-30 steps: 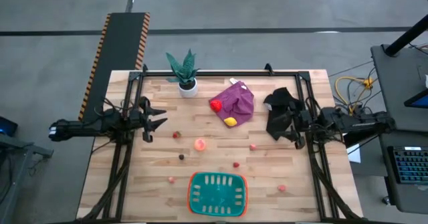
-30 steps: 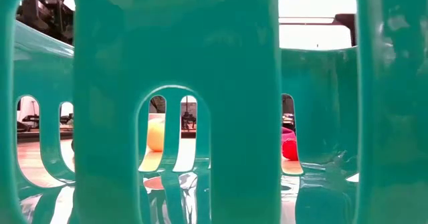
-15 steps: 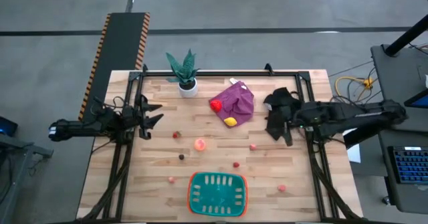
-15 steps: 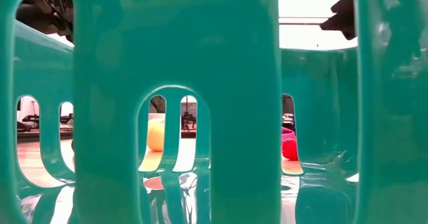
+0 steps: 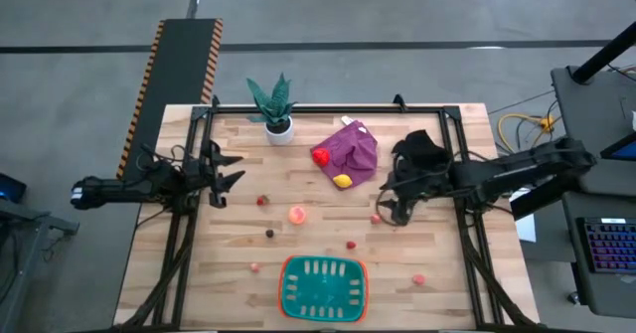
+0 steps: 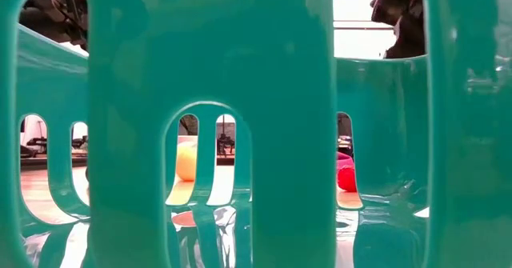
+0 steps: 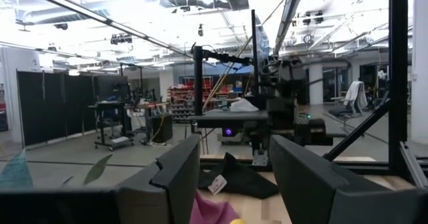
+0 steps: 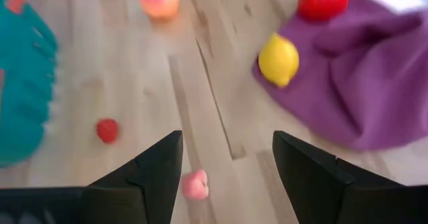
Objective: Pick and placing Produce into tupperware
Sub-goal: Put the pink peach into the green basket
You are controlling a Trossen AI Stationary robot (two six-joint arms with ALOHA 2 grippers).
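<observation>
We see the teal tupperware [image 5: 322,286] at the table's near edge with nothing in it; its slotted bottom shows bare from above. The produce all lies outside it. On the purple cloth [image 5: 353,150] we count two pieces, a red one [image 5: 321,157] and a yellow one [image 5: 342,181]. On the bare wood lie one peach-orange piece [image 5: 297,214], one dark round piece [image 5: 269,234], and five small red or pink pieces.

The right gripper [image 5: 389,210] hangs above the pink piece [image 5: 377,218] beside the cloth, fingers apart, gripping nothing. The left gripper [image 5: 225,173] waits at the table's left side, fingers apart.

Only the right wrist view shows that pink piece [image 8: 194,185] lying between the open fingers. The low view looks through the tupperware's slots [image 6: 208,152].
</observation>
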